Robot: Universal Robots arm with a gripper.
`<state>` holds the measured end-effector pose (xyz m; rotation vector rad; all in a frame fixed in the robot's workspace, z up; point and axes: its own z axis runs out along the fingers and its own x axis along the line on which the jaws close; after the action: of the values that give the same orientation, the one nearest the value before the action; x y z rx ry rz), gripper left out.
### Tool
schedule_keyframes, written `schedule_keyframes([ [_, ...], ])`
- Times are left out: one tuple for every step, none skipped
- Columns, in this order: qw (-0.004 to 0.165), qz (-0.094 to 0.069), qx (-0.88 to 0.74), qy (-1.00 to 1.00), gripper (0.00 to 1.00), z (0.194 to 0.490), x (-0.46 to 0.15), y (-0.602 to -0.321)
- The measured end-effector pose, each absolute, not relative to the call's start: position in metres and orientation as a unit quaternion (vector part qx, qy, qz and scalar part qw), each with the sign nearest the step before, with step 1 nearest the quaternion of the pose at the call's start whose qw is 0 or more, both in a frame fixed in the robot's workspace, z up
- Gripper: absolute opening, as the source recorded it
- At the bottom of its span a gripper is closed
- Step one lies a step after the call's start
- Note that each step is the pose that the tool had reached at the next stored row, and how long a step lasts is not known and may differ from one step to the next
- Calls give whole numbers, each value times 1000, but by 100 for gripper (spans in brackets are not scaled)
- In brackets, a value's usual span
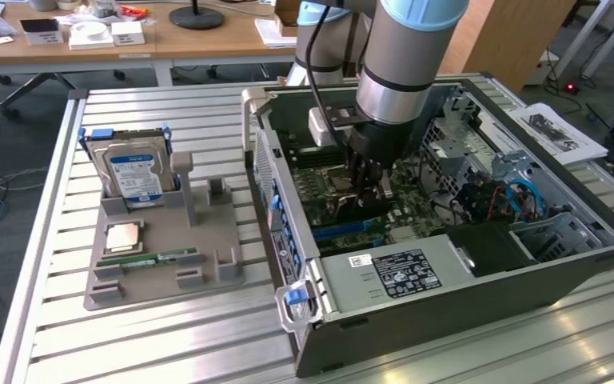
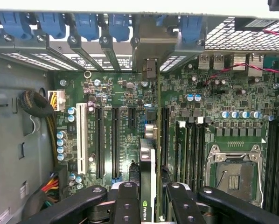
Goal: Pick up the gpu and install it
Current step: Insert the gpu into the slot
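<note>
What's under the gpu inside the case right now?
The hand holds the gpu edge-on above the green motherboard, with long black expansion slots alongside. The strip of board directly beneath the card is covered, so any slot there cannot be seen.

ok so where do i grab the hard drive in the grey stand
Likely the upper half of the hard drive, from straight above: it stands upright in the grey stand, bottom slotted in, so the top is free and its broad faces can be squeezed.
</note>
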<state>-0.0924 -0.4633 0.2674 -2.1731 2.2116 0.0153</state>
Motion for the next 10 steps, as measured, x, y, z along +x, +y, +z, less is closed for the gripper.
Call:
schedule_keyframes([
  [20,5,-701,713,27,267,-92,-463],
  [20,5,-701,713,27,267,-92,-463],
  [20,5,-701,713,27,267,-92,-463],
  [21,5,-701,713,27,267,-92,-463],
  [21,5,-701,713,27,266,-92,-463],
  [21,5,-701,713,27,266,-93,-463],
  [20,5,-701,713,27,265,-93,-463],
  [20,5,-701,713,27,265,-93,-463],
  [20,5,-701,713,27,264,-93,-463],
  [21,5,-701,713,27,264,-93,-463],
])
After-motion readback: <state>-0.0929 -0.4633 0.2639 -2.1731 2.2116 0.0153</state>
